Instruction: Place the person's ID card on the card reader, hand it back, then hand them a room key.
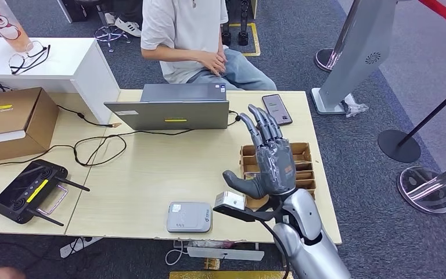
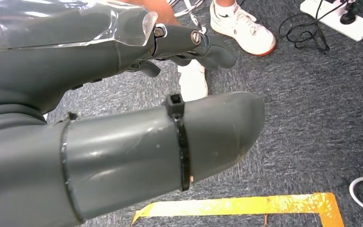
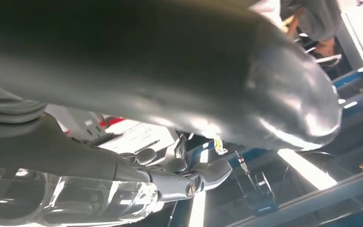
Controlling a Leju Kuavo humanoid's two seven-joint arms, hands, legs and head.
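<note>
The right robot hand is raised over the bench with fingers spread wide and holding nothing, palm turned away from the head camera, above the wooden card box. No ID card can be made out; the card reader lies flat near the front edge, to the left of that hand and nearer it than the left robot hand, which hangs over the floor, fingers loosely extended, empty

Right hand hides part of the wooden tray; person's head cut off
</note>
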